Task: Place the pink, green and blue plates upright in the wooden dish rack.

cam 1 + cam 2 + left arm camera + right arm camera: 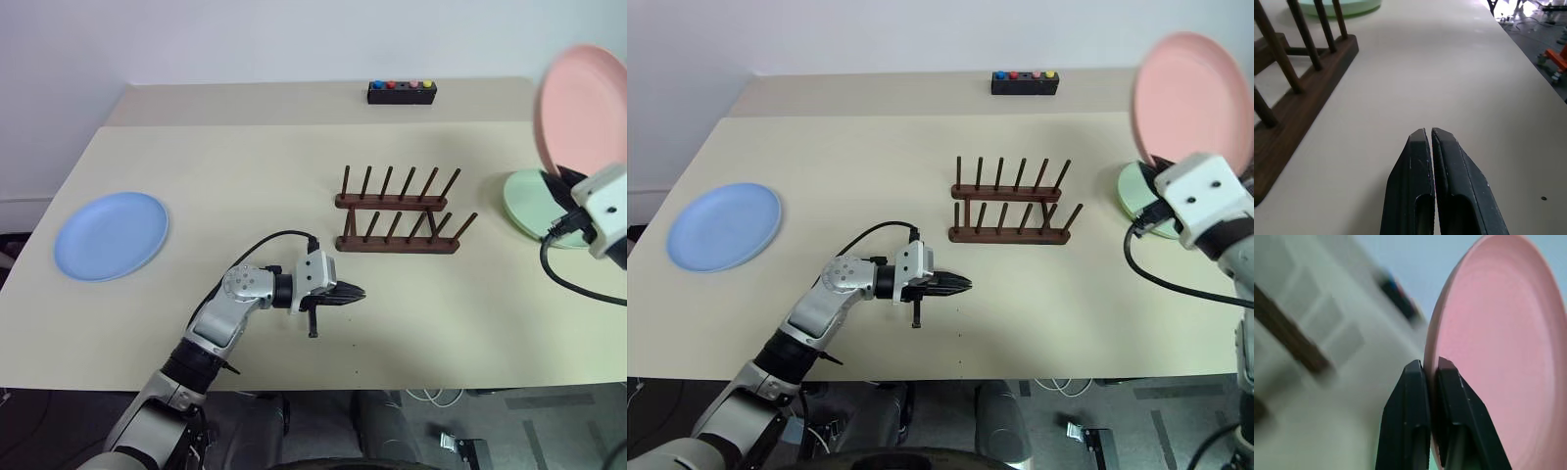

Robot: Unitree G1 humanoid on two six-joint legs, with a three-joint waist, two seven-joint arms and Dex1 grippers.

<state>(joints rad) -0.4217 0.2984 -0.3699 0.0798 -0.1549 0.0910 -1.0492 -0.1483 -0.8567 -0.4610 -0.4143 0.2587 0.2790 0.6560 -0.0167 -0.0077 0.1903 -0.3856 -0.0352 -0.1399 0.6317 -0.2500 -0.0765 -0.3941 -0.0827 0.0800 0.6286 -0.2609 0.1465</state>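
The pink plate (pixel 585 108) is lifted upright at the far right, above the table, and my right gripper (pixel 1431 364) is shut on its lower rim. Below it the green plate (pixel 527 204) lies flat on the table, partly hidden by my right wrist. At the left side of the table the blue plate (pixel 111 235) lies flat. The wooden dish rack (pixel 397 215) stands in the middle of the table with nothing between its pegs. My left gripper (pixel 358 292) is shut and holds nothing, hovering low over the table in front of the rack's left end.
A small black box with coloured buttons (pixel 401 91) sits at the table's far edge behind the rack. A white wall runs behind the table (pixel 245 176). A black cable (pixel 568 279) hangs from my right wrist over the table's right side.
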